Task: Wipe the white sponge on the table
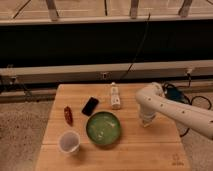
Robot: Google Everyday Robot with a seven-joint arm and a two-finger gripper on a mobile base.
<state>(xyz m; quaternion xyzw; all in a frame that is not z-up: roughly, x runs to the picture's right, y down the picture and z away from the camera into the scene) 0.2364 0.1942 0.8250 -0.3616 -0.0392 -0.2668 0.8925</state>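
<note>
The table (150, 150) is a light-brown tabletop of wide wooden planks. My white arm reaches in from the right, and the gripper (146, 120) points down onto the table's right half, right of the green bowl (103, 128). The white sponge does not show as a separate thing. A pale bit at the gripper's tip may be it, but the gripper hides that spot.
A white bottle lies at the back middle, with a black phone (90, 106) to its left. A red object (68, 115) and a clear cup (69, 141) are on the left. A small dark mark (176, 161) is near the front right corner. Cables hang behind the table.
</note>
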